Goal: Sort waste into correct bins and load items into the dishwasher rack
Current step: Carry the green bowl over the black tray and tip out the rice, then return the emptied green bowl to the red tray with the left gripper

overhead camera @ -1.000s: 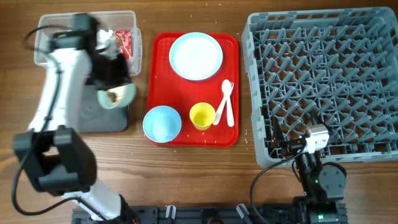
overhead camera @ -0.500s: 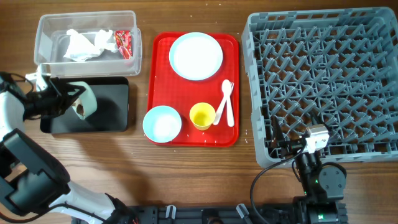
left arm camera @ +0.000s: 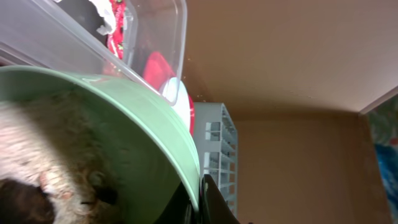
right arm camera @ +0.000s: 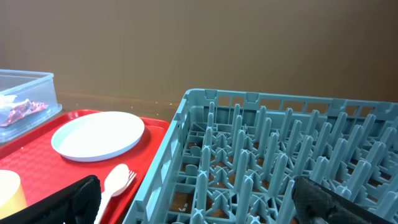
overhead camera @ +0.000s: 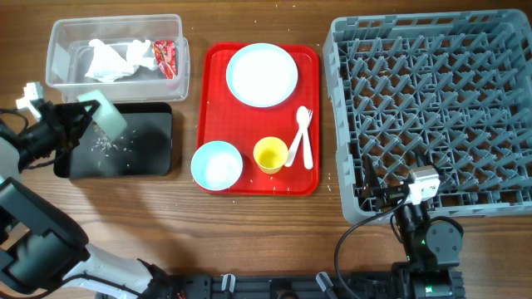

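My left gripper (overhead camera: 81,123) is shut on the rim of the pale green bowl (overhead camera: 105,115) and holds it tipped over the left end of the black tray (overhead camera: 154,162). Rice grains (overhead camera: 108,143) lie scattered on that tray. In the left wrist view my fingers (left arm camera: 199,198) pinch the bowl's rim (left arm camera: 155,118), and rice and brown scraps (left arm camera: 37,155) cling inside. The clear tub (overhead camera: 179,79) holds white tissue (overhead camera: 112,58) and the red wrapper (overhead camera: 165,56). My right gripper (overhead camera: 381,194) (right arm camera: 199,199) is open and empty over the front left corner of the grey rack (overhead camera: 440,108).
A flat red tray (overhead camera: 204,108) carries the white plate (overhead camera: 262,75), pale blue bowl (overhead camera: 217,164), yellow cup (overhead camera: 270,154) and the white spoon and fork (overhead camera: 301,137). In the right wrist view the plate (right arm camera: 96,134) and spoon (right arm camera: 115,180) lie left of the rack (right arm camera: 261,162).
My left arm swung from over the clear tub out to the left. It tipped the green bowl further, and rice grains now lie on the black tray. The right arm has not moved.
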Robot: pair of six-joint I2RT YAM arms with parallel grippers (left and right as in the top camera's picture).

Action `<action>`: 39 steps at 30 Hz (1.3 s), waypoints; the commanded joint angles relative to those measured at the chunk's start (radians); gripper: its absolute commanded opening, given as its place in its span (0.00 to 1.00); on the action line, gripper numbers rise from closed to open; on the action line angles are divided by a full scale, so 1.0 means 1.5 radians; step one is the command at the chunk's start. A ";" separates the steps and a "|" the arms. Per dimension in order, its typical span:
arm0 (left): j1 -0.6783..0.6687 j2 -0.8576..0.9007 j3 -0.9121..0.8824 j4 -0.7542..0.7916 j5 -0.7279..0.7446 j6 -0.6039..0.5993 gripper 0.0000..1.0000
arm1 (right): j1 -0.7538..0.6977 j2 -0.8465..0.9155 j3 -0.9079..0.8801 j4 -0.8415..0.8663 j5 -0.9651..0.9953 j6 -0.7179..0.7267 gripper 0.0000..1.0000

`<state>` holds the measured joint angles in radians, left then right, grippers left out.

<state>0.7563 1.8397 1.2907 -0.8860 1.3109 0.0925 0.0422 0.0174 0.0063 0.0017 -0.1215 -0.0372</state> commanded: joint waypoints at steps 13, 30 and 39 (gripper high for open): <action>0.004 -0.014 -0.003 -0.012 0.142 -0.032 0.04 | 0.000 -0.005 -0.001 0.004 0.011 0.009 1.00; 0.007 -0.012 -0.003 0.074 0.137 -0.102 0.04 | 0.000 -0.005 -0.001 0.004 0.011 0.009 1.00; -0.017 -0.006 -0.003 0.105 0.095 -0.189 0.04 | 0.000 -0.005 -0.001 0.004 0.011 0.009 1.00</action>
<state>0.7563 1.8397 1.2884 -0.7288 1.4548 -0.1535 0.0422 0.0174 0.0063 0.0017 -0.1215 -0.0372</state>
